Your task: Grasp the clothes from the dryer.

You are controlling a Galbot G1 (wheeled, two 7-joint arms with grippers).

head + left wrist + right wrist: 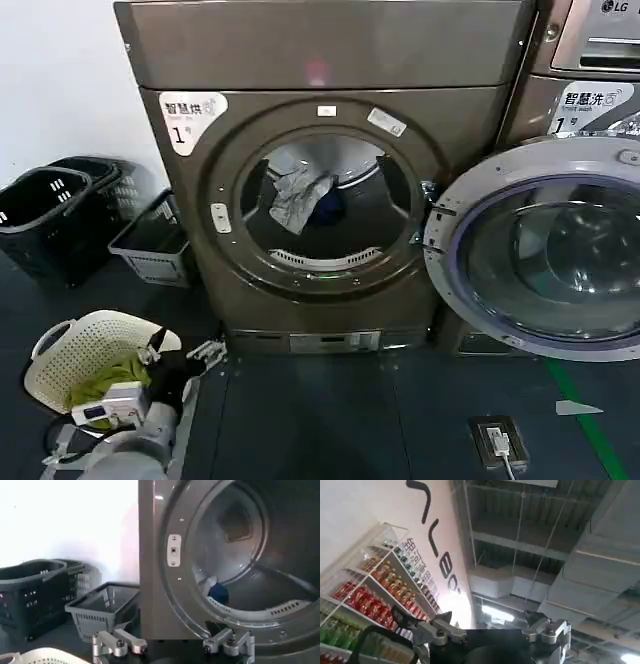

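The big bronze-brown metallic front-loading dryer [330,190] stands with its chrome-rimmed glass door [545,250] swung wide to the robot's right, and the soft bundle of grey-white clothes with a dark blue piece [305,198] hangs inside the drum, toward the back. The left gripper [173,645] hovers low before the porthole's lower rim, jaws spread wide and holding nothing (the blue piece shows beyond it). The right gripper [492,632] points up at the ceiling, jaws likewise wide apart and empty. A cream perforated plastic basket [75,350] sits on the floor at the left.
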